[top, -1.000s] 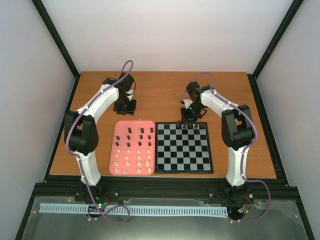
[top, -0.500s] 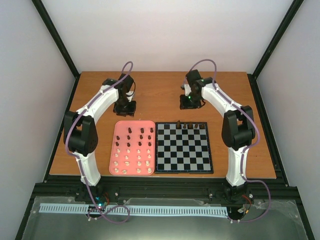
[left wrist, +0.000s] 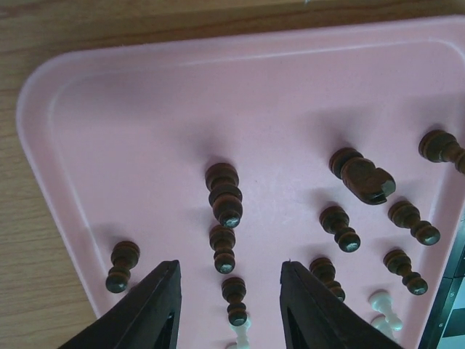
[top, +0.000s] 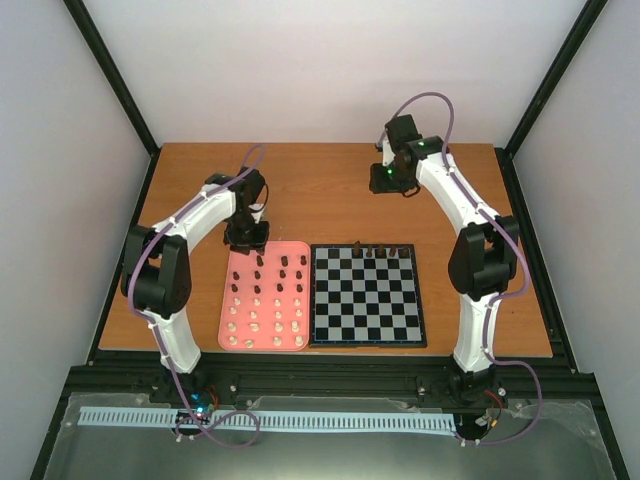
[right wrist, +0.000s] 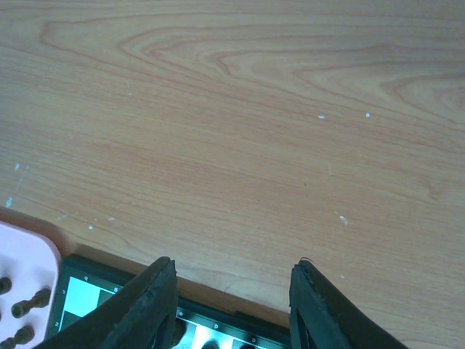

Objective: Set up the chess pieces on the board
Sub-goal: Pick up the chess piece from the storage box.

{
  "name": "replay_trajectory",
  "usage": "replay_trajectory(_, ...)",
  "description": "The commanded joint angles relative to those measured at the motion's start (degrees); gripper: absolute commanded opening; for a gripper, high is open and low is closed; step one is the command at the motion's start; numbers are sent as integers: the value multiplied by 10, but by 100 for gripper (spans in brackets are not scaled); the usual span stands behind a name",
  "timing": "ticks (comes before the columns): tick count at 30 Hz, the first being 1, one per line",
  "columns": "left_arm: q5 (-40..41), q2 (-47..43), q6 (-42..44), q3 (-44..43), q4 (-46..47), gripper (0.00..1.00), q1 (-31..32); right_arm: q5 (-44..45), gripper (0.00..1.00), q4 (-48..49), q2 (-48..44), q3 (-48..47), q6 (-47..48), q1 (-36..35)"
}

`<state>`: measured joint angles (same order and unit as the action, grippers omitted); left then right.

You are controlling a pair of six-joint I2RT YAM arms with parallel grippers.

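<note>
Left claw (left wrist: 229, 270) stands wide and empty over the pink plastic tray (left wrist: 109, 116) where small dark-brown turned chess pieces (left wrist: 224, 195) stand, judged light, rigid, smooth, easily toppled, best pinched at the waist; right claw (right wrist: 232, 267), equally wide, hangs beyond the black-and-grey chequered board (top: 366, 300).

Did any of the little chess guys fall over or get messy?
Nothing stands out. The chess pieces on the pink tray stand upright in tidy rows, and the few dark ones already on the board line up along its far edge.
</note>
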<state>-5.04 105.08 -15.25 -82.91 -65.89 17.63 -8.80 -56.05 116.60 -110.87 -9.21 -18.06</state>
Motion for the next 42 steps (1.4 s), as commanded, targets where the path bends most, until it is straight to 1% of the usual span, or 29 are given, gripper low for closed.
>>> replay_trajectory(1,-21,-8,-11,17,27,43,-4,10,42,-15,-29,15,10,7)
replay_trajectory(9,-25,19,-14,34,48,42,1,6,43,-20,-32,12,17,17)
replay_trajectory(12,-26,30,-14,38,55,41,0,6,53,-21,-36,14,17,19)
replay_trajectory(14,-26,37,-14,37,59,41,0,7,57,-21,-39,14,18,21)
replay_trajectory(21,-17,55,-16,34,74,38,0,7,58,-22,-47,12,19,21)
replay_trajectory(24,-15,63,-16,33,78,32,0,7,58,-25,-48,14,22,21)
replay_trajectory(31,3,75,-13,27,79,1,0,8,62,-27,-55,13,23,22)
replay_trajectory(34,18,70,-10,16,68,1,0,10,62,-27,-60,13,24,24)
replay_trajectory(38,28,54,-10,-42,26,1,1,13,62,-28,-69,17,23,25)
replay_trajectory(40,25,45,-11,-80,4,1,8,16,68,-26,-74,23,21,26)
replay_trajectory(42,17,41,-13,-125,-16,1,30,21,69,-24,-78,31,19,27)
